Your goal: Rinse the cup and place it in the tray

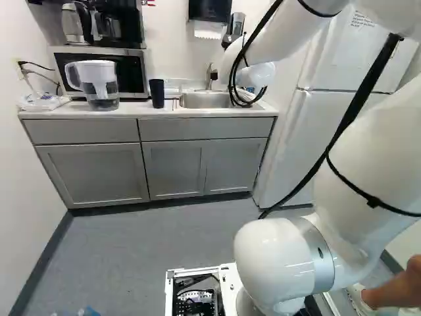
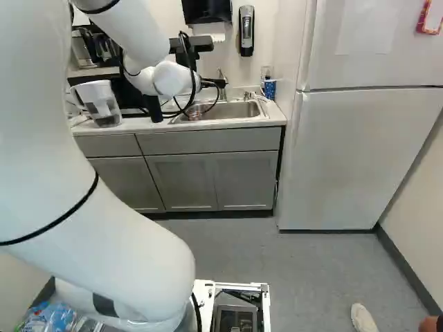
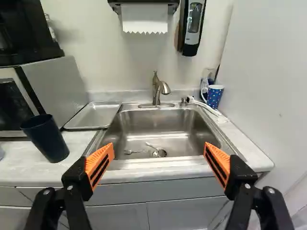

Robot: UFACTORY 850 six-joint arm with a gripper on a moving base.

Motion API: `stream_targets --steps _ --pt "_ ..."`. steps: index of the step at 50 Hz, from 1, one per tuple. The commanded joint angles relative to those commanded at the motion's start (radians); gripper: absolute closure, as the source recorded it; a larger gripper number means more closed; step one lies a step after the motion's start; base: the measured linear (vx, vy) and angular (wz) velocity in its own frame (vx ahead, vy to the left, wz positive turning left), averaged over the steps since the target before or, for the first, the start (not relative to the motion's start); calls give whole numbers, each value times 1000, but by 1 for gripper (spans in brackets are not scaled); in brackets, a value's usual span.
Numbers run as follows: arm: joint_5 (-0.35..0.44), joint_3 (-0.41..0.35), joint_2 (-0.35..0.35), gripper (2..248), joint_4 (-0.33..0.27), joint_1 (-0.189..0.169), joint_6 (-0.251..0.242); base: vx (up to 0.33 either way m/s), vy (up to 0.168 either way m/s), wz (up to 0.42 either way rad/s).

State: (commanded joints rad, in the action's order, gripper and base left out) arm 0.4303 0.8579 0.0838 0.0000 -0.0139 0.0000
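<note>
My fingers stand wide apart, nothing between them. Dark cup on the table, upper left of the left base view, between pitcher and sink; beside my fingers in the wrist view, outside the gap.

Risks, as I judge them: a sideways approach off line could tip the cup or shove it against the microwave or tray. Wet, smooth walls could slip under a light grip. Rinsing, I might knock the faucet.

Cup upright, mouth up; long axis vertical, square to the table.
</note>
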Motion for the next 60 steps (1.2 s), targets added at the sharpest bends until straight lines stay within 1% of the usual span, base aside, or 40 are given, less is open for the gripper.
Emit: stream_targets --steps 26,48,60 --pt "-50 51 3 3 0 0 0 0 0 0" --pt "-97 79 22 3 0 0 0 0 0 0" --pt "-99 88 28 3 0 0 0 0 0 0"
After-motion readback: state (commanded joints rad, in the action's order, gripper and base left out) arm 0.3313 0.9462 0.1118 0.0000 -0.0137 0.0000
